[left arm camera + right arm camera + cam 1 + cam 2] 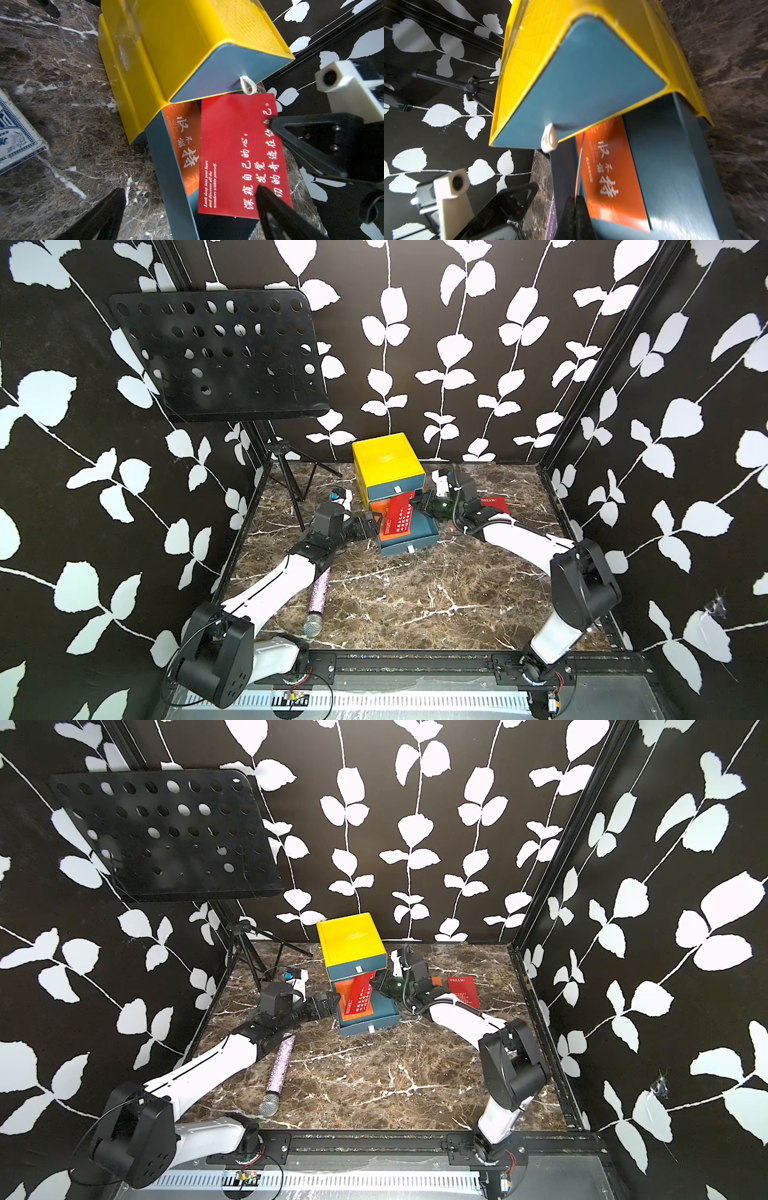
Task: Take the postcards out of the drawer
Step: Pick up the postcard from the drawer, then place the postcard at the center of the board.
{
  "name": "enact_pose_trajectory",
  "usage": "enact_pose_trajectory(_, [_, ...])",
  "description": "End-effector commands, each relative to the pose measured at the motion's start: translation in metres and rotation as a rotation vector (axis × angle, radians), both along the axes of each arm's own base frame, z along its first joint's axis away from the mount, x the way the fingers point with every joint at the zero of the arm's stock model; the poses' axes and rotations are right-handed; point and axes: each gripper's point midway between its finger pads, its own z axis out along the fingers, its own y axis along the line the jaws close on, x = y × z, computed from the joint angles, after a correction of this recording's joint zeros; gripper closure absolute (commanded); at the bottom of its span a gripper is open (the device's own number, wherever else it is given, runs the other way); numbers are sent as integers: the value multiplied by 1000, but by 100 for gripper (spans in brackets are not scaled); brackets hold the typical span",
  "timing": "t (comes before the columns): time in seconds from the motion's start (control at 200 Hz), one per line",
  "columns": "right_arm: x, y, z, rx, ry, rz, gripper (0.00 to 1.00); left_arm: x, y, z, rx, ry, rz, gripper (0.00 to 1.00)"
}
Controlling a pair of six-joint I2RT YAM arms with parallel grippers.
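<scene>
marble tabletop: right wrist alone shows red postcard edge-on, seemingly pinched.

A brown marble table with a few things on it.
A yellow box sits at 12 o'clock, and its blue drawer is pulled out onto the table toward the middle. A sparkly microphone lies at 8 o'clock. A red postcard lies flat at 2 o'clock. A black stand's legs are at 10 o'clock.
</scene>
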Motion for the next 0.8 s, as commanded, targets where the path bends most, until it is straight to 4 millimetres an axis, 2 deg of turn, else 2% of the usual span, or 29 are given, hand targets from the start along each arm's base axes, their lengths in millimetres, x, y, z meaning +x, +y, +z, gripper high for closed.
enact_pose_trajectory(0.0, [-4,-14,13,-1,-30,-17,100,-4,0,-2,0,9,-12,1])
enact_pose_trajectory(0.04, [-5,-18,7,-11,-18,-18,100,-3,0,-1,-1,8,-11,1])
enact_pose_trajectory(0.06, [-9,-21,21,1,-43,-18,100,-3,0,-1,-1,10,-11,1])
enact_pose_trajectory(0.455, [-37,-72,39,-87,-81,1,100,-4,-7,3,64,9,-11,2])
enact_pose_trajectory(0.635, [-47,-109,39,-129,-76,-12,100,-1,-13,6,81,5,6,2])
enact_pose_trajectory(0.795, [-61,-148,30,-177,-43,-45,100,6,-20,10,107,-7,8,2])
